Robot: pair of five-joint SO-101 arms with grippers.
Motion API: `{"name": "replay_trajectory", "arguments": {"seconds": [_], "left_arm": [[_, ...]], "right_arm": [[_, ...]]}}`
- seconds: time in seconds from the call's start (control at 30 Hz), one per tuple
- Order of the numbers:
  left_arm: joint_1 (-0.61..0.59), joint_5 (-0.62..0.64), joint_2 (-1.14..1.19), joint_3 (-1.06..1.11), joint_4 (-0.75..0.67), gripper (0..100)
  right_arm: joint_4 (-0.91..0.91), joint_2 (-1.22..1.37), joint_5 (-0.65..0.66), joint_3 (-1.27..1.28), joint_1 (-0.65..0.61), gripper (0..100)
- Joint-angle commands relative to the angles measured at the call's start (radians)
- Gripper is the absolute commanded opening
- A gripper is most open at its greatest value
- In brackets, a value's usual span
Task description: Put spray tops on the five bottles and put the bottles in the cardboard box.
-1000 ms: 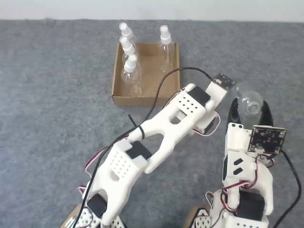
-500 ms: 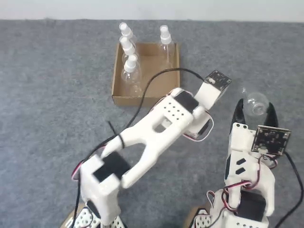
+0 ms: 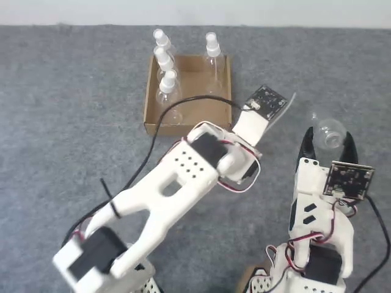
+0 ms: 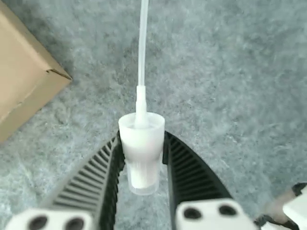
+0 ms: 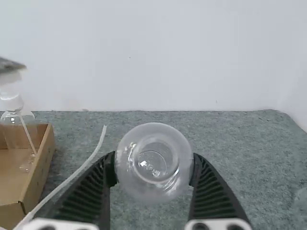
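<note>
The left gripper is closed partway, its black ribbed fingers pressing on both sides of a white plastic spray top. The top's thin white dip tube points away and is cut off by the frame edge. The right gripper is closed partway around a clear round plastic bottle, gripping its sides, with the open mouth facing the wrist camera. The gripper holds the bottle beside the shallow brown cardboard box, where four clear bottles with white spray tops stand. Everything rests on grey carpet-like felt, with a plain white wall behind. Both wrist views cut the box off at a corner.
</note>
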Motion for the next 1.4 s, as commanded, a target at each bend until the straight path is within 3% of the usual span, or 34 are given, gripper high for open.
{"name": "replay_trajectory", "arguments": {"seconds": [0.0, 0.23, 0.37, 0.63, 1.03, 1.2, 1.37], "left_arm": [[-0.002, 0.003, -0.152, 0.022, -0.023, 1], [-0.038, 0.029, -0.353, 0.105, -0.026, 1], [-0.16, 0.126, -0.474, 0.124, -0.026, 1], [-0.381, 0.193, -0.643, 0.124, -0.002, 1], [-0.606, 0.195, -0.701, 0.122, 0.207, 1], [-0.764, 0.301, -0.701, 0.124, 0.287, 1], [-0.876, 0.315, -0.709, 0.185, 0.269, 1]], "right_arm": [[-0.028, -0.015, -0.014, -0.054, 0.012, 4.1], [-0.028, -0.015, -0.015, -0.054, 0.012, 4.1], [-0.028, -0.015, -0.015, -0.052, 0.01, 4.1], [-0.028, -0.015, -0.015, -0.051, 0.005, 4.1], [-0.028, -0.015, -0.015, -0.049, 0.004, 4.1], [-0.028, -0.015, -0.015, -0.049, 0.004, 4.1], [-0.028, -0.015, -0.015, -0.049, 0.004, 4.1]]}}
